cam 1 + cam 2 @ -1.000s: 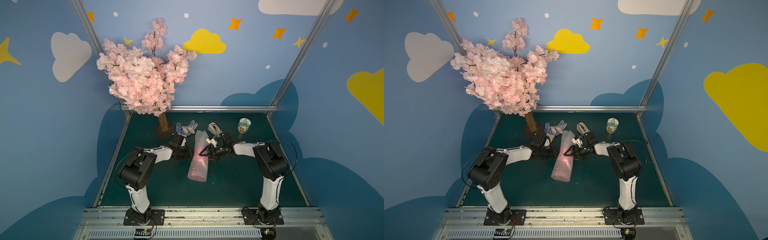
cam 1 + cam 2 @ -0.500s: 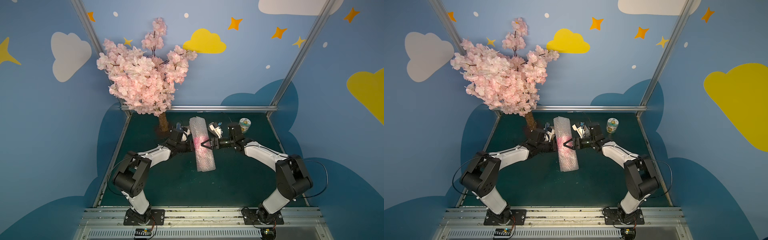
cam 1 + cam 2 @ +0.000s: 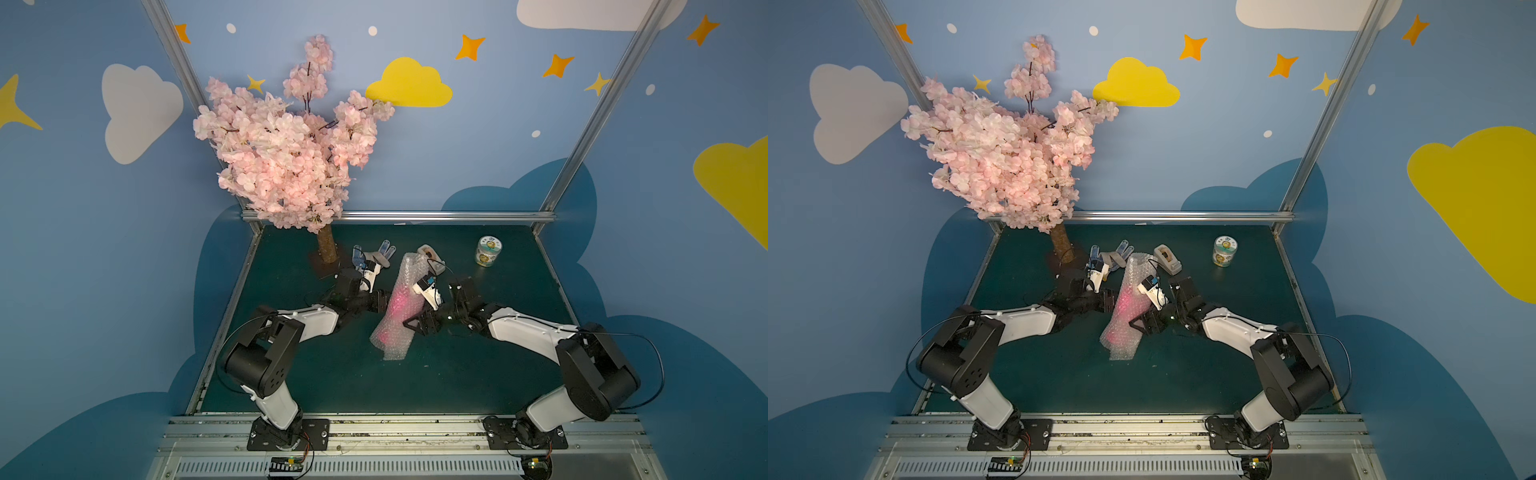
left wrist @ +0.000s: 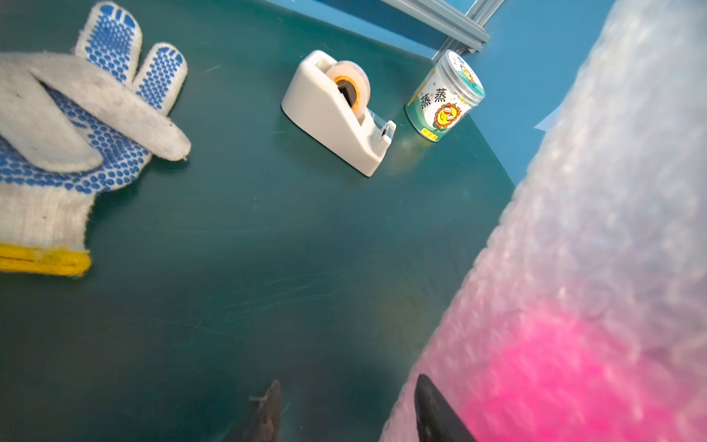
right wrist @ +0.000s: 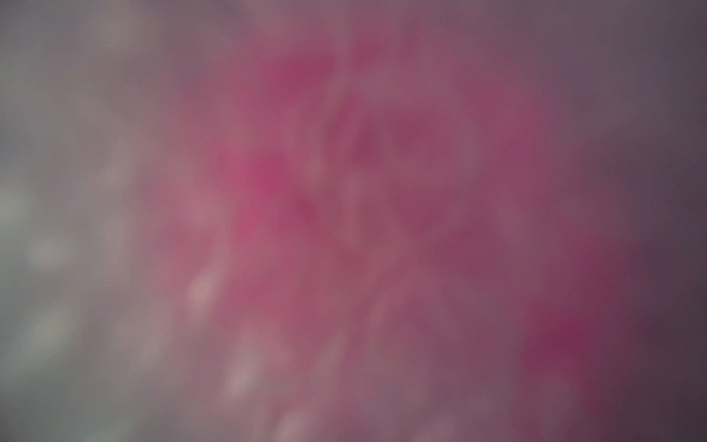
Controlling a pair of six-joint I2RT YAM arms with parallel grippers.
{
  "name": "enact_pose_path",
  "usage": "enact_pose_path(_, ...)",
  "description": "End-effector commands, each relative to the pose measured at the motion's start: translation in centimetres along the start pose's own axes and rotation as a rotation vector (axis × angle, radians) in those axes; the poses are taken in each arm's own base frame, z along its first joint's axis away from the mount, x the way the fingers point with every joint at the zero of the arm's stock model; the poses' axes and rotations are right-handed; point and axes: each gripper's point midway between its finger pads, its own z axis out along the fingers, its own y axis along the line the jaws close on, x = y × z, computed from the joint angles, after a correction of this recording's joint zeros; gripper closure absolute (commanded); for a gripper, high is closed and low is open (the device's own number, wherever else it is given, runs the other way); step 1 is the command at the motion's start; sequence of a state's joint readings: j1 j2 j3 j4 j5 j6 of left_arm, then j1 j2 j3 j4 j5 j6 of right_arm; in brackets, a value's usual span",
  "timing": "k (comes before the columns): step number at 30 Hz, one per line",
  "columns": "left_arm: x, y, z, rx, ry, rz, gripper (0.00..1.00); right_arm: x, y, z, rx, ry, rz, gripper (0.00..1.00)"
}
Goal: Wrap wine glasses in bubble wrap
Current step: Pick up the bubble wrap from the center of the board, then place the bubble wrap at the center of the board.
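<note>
Nearest the base rail, the loose, flattened end of the bubble wrap [image 3: 388,332] is seen resting on the green table [image 3: 478,374]. From there the roll's long axis runs away from the robot, leaning slightly toward its right. The wine glass [image 3: 398,300] is made out only as a magenta glow around the roll's middle (stem and foot cannot be separated through the film).

That middle is flanked by both arms. On the right flank the right gripper [image 3: 419,325] is set against the roll with its jaws spread wide. Its wrist view is filled by pink blur, so whether the roll is actually clamped cannot be told. On the left flank the left gripper [image 4: 350,415] is held partly open. Bare mat is seen between its jaws and only one finger is laid against the wrap, so nothing is grasped there. The right arm is judged the more closely engaged.

Beyond the roll's far end, a tape dispenser [image 3: 428,252] is found almost on the same axis, with a glove [image 3: 376,257] and a jar [image 3: 488,250] to either side.
</note>
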State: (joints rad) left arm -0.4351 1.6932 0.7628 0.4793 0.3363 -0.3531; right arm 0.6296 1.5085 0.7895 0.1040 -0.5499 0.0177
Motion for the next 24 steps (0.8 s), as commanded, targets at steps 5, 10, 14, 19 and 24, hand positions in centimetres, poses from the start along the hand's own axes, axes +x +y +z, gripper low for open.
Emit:
enact_pose_path(5, -4.7, -2.1, -1.1, 0.041, -0.158, 0.153, 0.44, -6.0, 1.7, -2.6, 0.107, -0.17, -0.231, 0.16)
enact_pose_path(10, -5.4, -1.8, -0.8, 0.02, -0.155, 0.191, 0.44, -6.5, 1.8, -2.6, 0.147, -0.118, -0.311, 0.16)
enact_pose_path(14, -5.0, -1.3, -0.8, -0.003, -0.14, 0.202, 0.44, -4.8, 1.1, -2.0, 0.156, -0.051, -0.305, 0.16)
enact_pose_path(19, -5.0, -1.0, -1.1, -0.033, -0.146, 0.211, 0.44, -3.3, 0.7, -2.0, 0.169, -0.01, -0.271, 0.16)
enact_pose_path(24, -5.0, -1.1, -1.6, -0.055, -0.136, 0.228, 0.44, -2.6, 0.0, -3.4, 0.24, -0.026, -0.244, 0.16)
